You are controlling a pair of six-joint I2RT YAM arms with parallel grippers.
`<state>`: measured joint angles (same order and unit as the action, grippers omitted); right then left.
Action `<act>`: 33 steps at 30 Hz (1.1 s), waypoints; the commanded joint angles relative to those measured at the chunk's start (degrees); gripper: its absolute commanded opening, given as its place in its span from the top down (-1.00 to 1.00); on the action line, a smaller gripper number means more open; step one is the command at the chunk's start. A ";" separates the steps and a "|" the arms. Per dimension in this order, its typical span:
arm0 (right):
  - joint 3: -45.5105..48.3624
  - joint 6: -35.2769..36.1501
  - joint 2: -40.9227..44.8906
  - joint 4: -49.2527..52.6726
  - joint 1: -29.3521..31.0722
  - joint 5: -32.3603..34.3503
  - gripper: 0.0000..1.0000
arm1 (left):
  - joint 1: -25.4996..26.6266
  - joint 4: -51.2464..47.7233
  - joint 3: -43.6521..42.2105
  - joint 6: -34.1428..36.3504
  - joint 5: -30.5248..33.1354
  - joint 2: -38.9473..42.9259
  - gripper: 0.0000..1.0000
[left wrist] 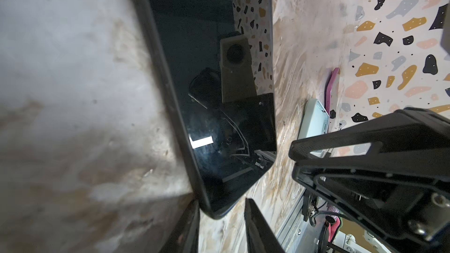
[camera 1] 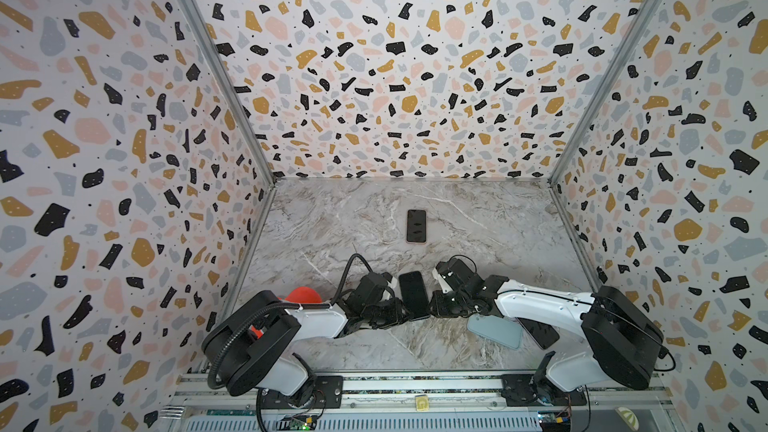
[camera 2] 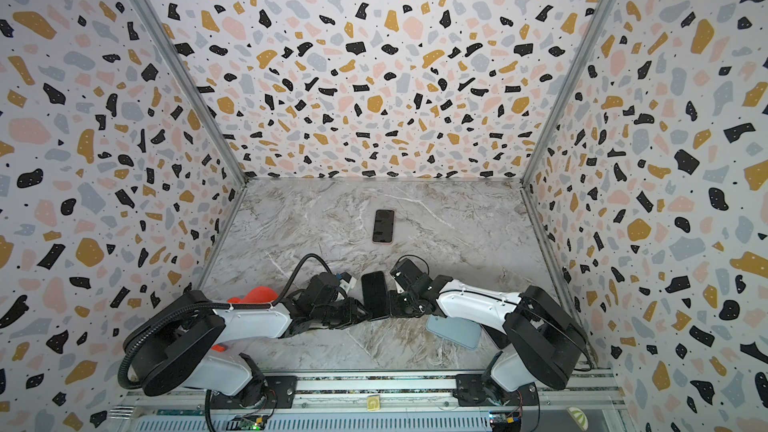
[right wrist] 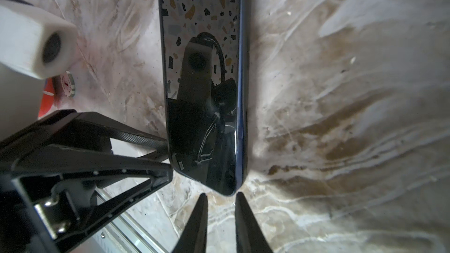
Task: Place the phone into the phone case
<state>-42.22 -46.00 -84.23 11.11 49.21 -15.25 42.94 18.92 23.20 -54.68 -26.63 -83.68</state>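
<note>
Both my grippers meet at a dark phone near the front middle of the tabletop.

The phone [camera 1: 414, 295] lies screen up on the marble tabletop [camera 1: 478, 218], near its front edge, with my left gripper [camera 1: 395, 310] on one long side and my right gripper [camera 1: 436, 305] on the other. In the left wrist view my left fingers [left wrist: 258, 227] stand apart with the phone's corner just ahead of them, and I cannot tell whether they touch it. In the right wrist view my right fingers [right wrist: 246, 225] stand slightly apart, clamped on nothing, the phone's end just beyond the tips. A pale blue phone case [camera 1: 494, 331] lies near the front right corner, partly under my right arm. A second phone [camera 1: 416, 226] lies mid-table, well apart.
</note>
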 commanded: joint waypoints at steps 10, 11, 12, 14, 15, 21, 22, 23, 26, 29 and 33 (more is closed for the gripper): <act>-1.44 1.57 -1.96 1.53 0.14 0.04 0.58 | 0.64 0.60 0.10 0.27 -0.02 -1.16 0.32; -1.46 1.62 -2.11 1.41 0.20 -0.02 0.58 | 0.65 0.66 0.09 0.27 0.02 -1.29 0.32; -1.54 1.62 -2.21 1.32 0.18 -0.13 0.59 | 0.65 0.68 0.09 0.26 -0.04 -1.36 0.32; -1.73 1.76 -2.53 1.26 0.27 -0.27 0.60 | 0.59 0.77 0.09 0.28 0.00 -1.48 0.33; -1.73 1.70 -2.76 1.08 0.27 -0.35 0.61 | 0.69 0.86 -0.01 0.25 -0.03 -1.62 0.33; -1.82 1.58 -3.21 0.58 0.35 -0.82 0.66 | 0.83 1.12 0.00 0.18 0.02 -1.74 0.33; -1.82 1.61 -3.22 0.62 0.45 -0.77 0.67 | 0.91 1.20 0.00 0.13 0.04 -1.75 0.33; -1.88 1.56 -3.21 0.73 0.45 -0.73 0.67 | 0.88 1.25 -0.02 0.09 0.08 -1.80 0.34; -1.97 1.63 -3.21 0.70 0.53 -0.74 0.70 | 1.06 1.56 0.07 -0.05 0.09 -2.13 0.34; -1.93 1.68 -3.31 0.66 0.71 -0.89 0.72 | 1.18 1.74 0.18 -0.08 0.04 -2.56 0.35; -1.90 1.65 -3.66 -0.02 0.80 -1.36 0.75 | 1.34 1.83 0.27 -0.08 0.05 -2.78 0.35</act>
<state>-42.61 -44.91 -87.20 11.79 49.25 -15.81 43.29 20.58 23.20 -54.89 -26.72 -84.68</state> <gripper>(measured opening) 0.126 0.325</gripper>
